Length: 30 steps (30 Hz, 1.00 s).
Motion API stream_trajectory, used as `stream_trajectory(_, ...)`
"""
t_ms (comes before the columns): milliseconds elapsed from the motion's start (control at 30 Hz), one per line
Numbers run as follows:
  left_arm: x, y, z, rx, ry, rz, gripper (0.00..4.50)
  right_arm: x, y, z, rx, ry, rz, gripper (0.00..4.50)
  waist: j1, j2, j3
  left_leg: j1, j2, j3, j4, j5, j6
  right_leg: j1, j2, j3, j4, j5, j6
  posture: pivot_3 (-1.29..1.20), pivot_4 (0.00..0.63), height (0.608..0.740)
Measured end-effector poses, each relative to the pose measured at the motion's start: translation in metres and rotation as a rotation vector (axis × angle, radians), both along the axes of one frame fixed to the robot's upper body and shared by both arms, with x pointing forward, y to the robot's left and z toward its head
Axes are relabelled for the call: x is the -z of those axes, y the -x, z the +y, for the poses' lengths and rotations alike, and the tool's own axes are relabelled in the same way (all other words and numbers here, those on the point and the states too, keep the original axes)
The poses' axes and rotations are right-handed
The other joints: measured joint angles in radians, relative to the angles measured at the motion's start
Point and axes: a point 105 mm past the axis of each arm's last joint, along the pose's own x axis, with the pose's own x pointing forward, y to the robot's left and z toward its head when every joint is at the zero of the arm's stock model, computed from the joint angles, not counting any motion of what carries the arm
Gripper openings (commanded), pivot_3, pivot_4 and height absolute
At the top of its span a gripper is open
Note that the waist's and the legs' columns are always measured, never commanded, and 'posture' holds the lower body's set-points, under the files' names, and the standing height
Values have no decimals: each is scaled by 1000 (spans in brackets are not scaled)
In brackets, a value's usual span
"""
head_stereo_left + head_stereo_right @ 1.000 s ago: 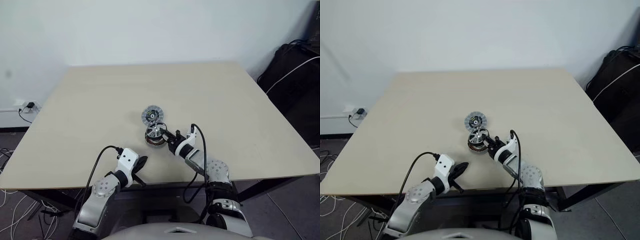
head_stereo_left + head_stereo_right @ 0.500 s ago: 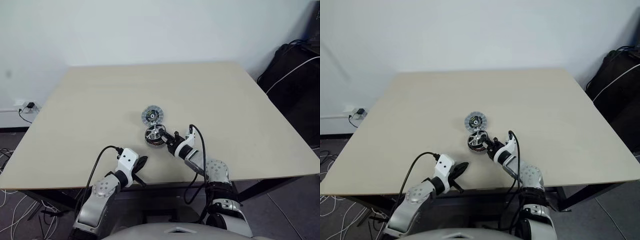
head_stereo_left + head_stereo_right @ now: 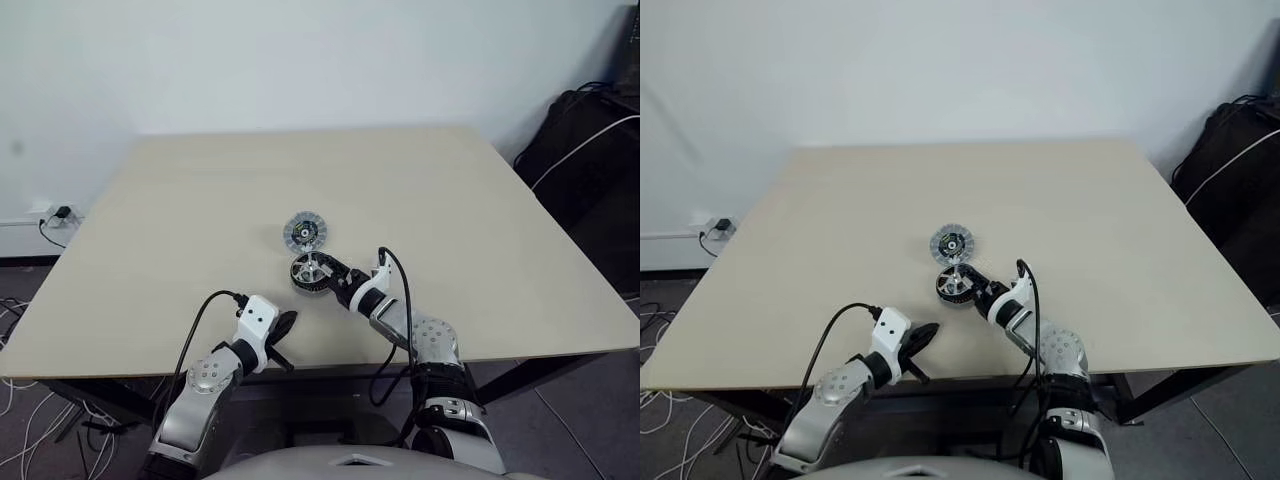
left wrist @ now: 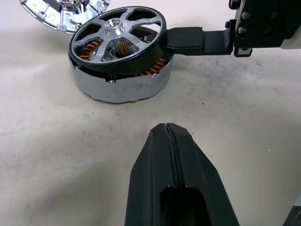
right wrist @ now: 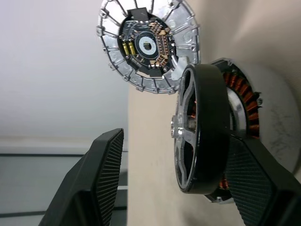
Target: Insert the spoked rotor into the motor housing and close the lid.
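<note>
The spoked rotor [image 4: 117, 37], silver with a dark rim, rests slightly tilted on top of the motor housing [image 4: 122, 87], whose copper windings show under the rim. They stand at the table's middle front [image 3: 312, 270]. My right gripper [image 3: 336, 280] is open around the rotor. One finger [image 4: 188, 37] lies against the rim and the other finger [image 5: 106, 179] stands clear of it. The lid [image 3: 304, 231] lies just behind the housing, slotted face and dark centre up. My left gripper [image 4: 167, 134] is shut and empty, a short way in front of the housing near the table's front edge.
The beige table [image 3: 450, 200] stretches wide behind and to both sides of the parts. A black bag with a white cable [image 3: 590, 130] sits on the floor at the right. A wall socket with cables [image 3: 55, 212] is at the left.
My right gripper's fingers have spread apart and let go of the rotor. The rotor has sunk lower onto the housing. The left arm has kept still.
</note>
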Motion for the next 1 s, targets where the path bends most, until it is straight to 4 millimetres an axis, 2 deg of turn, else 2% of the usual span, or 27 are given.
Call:
stream_trajectory(167, 2, 1, 1, -2, -1, 8, 0, -2, 9, -15, 17, 117, -38, 3356, 1, 0, 0, 0, 0, 0, 0, 0, 0, -1, 0, 0, 0, 0, 0, 0, 0, 740)
stream_trajectory(300, 2, 0, 0, -1, 1, 7, 0, 6, 19, -22, 22, 227, -25, 3356, 0, 0, 0, 0, 0, 0, 0, 0, 0, -1, 0, 1, 0, 0, 0, 0, 0, 740)
stream_trajectory(433, 3, 0, 0, 2, 1, 8, 0, 9, 24, -34, 13, 429, -71, 3356, 1, 0, 0, 0, 0, 0, 1, 0, 0, 0, 0, 1, 0, -2, 4, 0, 0, 740)
stream_trajectory(533, 2, 0, 0, 6, 3, 3, 0, -4, 21, -41, 11, 610, -192, 2728, 1, -1, 0, -1, 0, 0, 1, 0, 0, 0, 0, 1, 0, -3, 5, 0, 0, 740)
stream_trajectory(600, 2, 0, -1, 9, 5, -1, 0, -16, 18, -39, -22, 751, -308, 2070, 0, -1, 0, 0, 0, 1, 1, 0, 0, 0, 0, 1, 0, -3, 6, 0, 0, 740)
stream_trajectory(667, 1, 0, -1, 13, 6, -2, 0, -22, 17, -33, -55, 832, -384, 1464, 1, -1, 0, 0, 0, 0, 1, 0, -1, 0, 0, 0, 0, -3, 6, 0, 0, 740)
stream_trajectory(800, 1, -1, -3, 21, 8, -1, 0, -28, 12, -9, -178, 1041, -535, 137, 3, -2, 0, 0, 0, 0, 2, 1, -1, 0, 0, 0, 0, -3, 5, 0, 0, 740)
stream_trajectory(867, 1, -1, -3, 22, 9, -2, 0, -29, 9, 0, -214, 1083, -569, 61, 3, -4, 0, 0, 0, 0, 2, 1, -1, 0, 0, 0, 0, -2, 4, 0, 0, 740)
stream_trajectory(1000, 1, -1, -4, 20, 15, -4, 0, -16, 2, 13, -300, 1166, -587, 61, 4, -6, 0, 0, 0, 0, 2, 1, -1, 0, 0, 0, 0, 0, 1, 0, 0, 740)
